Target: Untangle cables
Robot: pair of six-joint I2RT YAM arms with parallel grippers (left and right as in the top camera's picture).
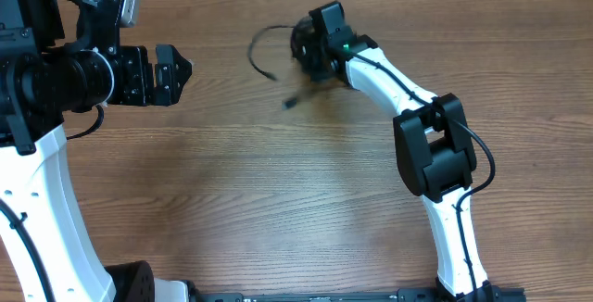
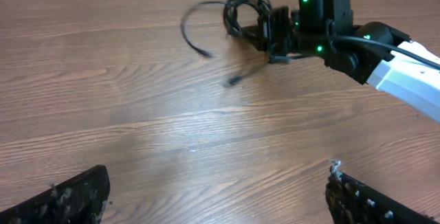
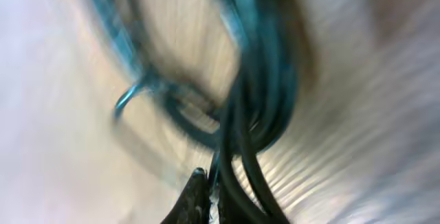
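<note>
Right wrist view is nearly all blur: the thin black cables (image 3: 256, 107) fill it as dark, bluish streaks, and only one dark fingertip (image 3: 196, 198) is sharp, at the lower edge, with strands running down just beside it. The second finger is beside the first, behind the strands. In the overhead view the black right gripper (image 1: 310, 54) sits in the upper middle and covers most of the bundle, so the coil itself is hard to make out. The left wrist view shows it better: the fingers are pressed together on the near side of the bundle and they seem to pinch some strands, though the contact itself is too small to see. From the bundle one loose loop (image 2: 189, 28) swings out to the left and a short plug end (image 2: 234, 81) hangs below it; both are smeared. The black left gripper (image 2: 218, 183) is spread wide and holds nothing. Only its two fingers show, in the lower corners of its own view. The brown wooden table (image 1: 278, 200) lies bare between the two arms and toward the lower edge, and the white right arm (image 1: 389, 80) crosses the right side.
</note>
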